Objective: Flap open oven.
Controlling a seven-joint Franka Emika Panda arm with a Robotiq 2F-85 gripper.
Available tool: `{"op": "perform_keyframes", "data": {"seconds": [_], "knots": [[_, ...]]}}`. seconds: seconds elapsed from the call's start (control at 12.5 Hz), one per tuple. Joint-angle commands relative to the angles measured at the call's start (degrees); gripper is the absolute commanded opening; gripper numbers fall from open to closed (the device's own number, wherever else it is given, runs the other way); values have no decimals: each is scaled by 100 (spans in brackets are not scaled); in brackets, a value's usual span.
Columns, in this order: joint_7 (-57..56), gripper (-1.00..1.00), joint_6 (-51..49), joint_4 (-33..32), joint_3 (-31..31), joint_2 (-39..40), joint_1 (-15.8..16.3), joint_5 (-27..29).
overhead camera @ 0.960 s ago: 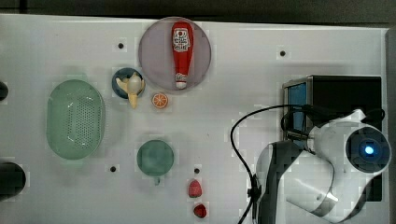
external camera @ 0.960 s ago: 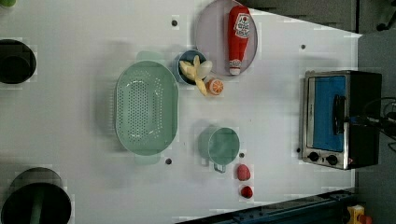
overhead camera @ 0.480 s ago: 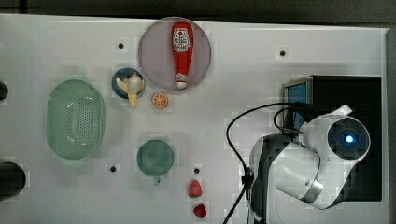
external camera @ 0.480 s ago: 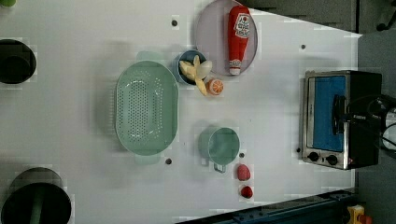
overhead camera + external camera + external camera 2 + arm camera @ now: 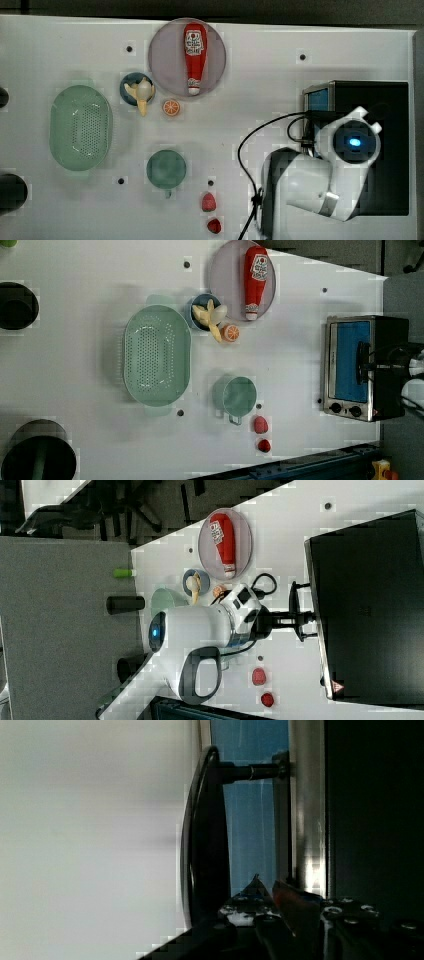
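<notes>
Lower now, arm point(image 5: 320, 175) overhangs oven point(image 5: 365, 367) (ketchup plate point(image 5: 165, 60) well apart).

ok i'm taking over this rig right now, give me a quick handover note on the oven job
Gripper: at the oven's black bar handle; in the right view one finger sits on either side of the bar. Whether it is firmly clamped cannot be told.
Oven: at the left view's right edge of the table, door facing the bowls, blue glass door flush against its silver frame.
Done: the arm has reached the handle.
Left: pull the handle so the door flaps open, probably outward and down, then let go.
The nearby cup and red pieces sit clear of the door.
</notes>
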Motion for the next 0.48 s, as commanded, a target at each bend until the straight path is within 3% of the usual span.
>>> {"op": "perform_keyframes", "data": {"seconds": [0.08, 0.24, 0.48], "knots": [[1179, -65, -95, -19, 202, 20, 308, -778], [1941, -65, -269, -67, 387, 28, 399, -1337], [2557, -65, -465, -92, 717, 135, 446, -1653]]}}
